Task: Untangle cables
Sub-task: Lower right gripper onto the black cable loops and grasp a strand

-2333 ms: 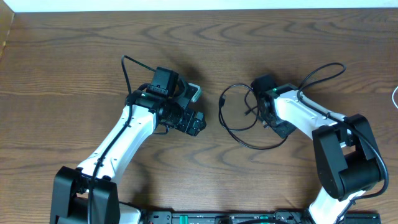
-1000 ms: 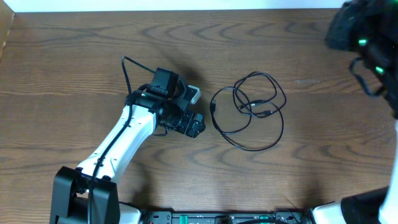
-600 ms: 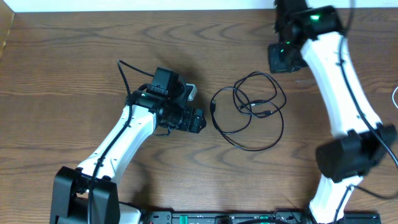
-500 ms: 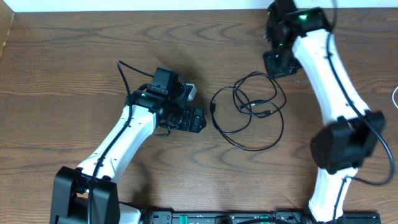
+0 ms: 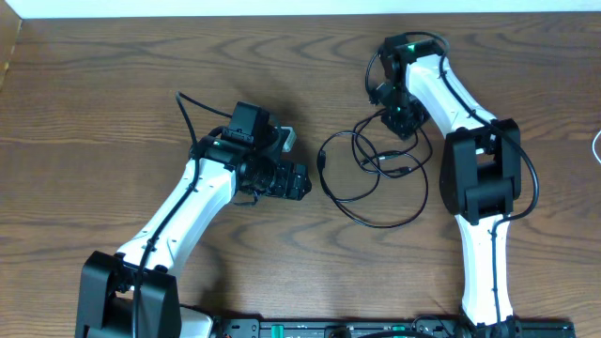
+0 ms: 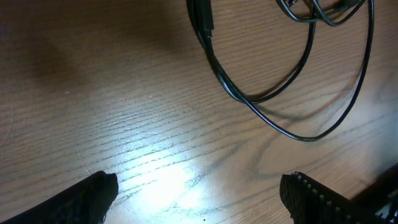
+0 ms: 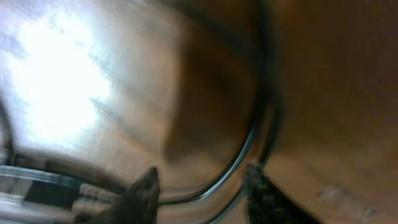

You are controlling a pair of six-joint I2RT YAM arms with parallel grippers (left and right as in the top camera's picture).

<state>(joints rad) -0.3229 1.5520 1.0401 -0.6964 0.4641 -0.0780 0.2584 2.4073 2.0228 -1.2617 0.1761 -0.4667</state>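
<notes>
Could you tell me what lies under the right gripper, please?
The upper loops of the thin black cable bundle on the brown wooden table pass beneath the right gripper. Its blurred wrist view shows strands between the jaws; contact is hidden from overhead.

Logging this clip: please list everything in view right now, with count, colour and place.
Cables: one tangle, black, centre-right of the table; number of cords unclear.
White cord: one piece, white, right edge, mostly cut off.
Table: one, brown wood, fills the view.
Equipment strip: one, black, near edge between the arm bases.
Left gripper: one, black on a white arm, just left of the tangle; fingers apart, holding nothing.
Right gripper: one, black on a white arm, over the tangle's far side; fingers apart in the blurred wrist view.
</notes>
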